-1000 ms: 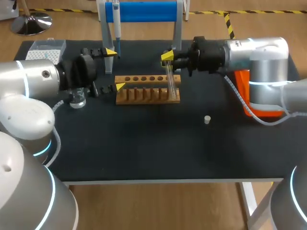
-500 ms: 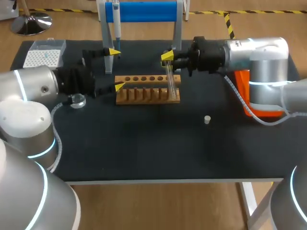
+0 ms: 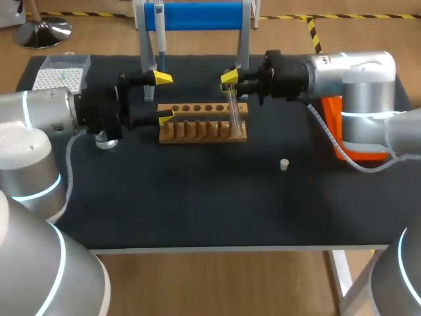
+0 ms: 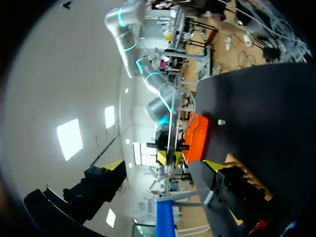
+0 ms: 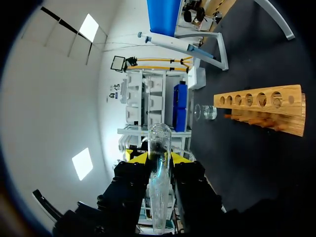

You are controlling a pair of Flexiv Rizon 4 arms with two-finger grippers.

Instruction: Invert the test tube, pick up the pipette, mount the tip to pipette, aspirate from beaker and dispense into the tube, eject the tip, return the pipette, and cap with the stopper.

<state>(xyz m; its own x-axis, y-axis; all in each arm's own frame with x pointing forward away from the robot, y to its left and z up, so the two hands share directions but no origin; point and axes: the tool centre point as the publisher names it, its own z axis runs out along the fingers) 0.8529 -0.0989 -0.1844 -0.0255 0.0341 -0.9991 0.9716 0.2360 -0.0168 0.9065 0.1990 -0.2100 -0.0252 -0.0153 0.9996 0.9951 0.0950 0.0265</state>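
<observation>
Our right end effector (image 3: pixel 229 78) pinches a clear glass test tube (image 3: pixel 233 112) near its top, with a yellow-tipped finger pressed to it from either side. The tube is held in the air, well above the bench and clear of the wooden test tube rack (image 3: pixel 197 128). Our left end effector (image 3: pixel 163 97) has its fingers spread wide with nothing between them, just beside the rack's left end. Behind it a white-and-blue pipette (image 3: pixel 159 29) hangs on the blue-barred stand (image 3: pixel 197 14). A small glass beaker (image 3: pixel 105 139) shows under our left arm. The white box of pipette tips (image 3: pixel 58 74) lies at the back left corner of the black bench (image 3: pixel 197 204). A small white stopper (image 3: pixel 283 164) lies alone on the bench, well apart from the rack, towards our right arm.
</observation>
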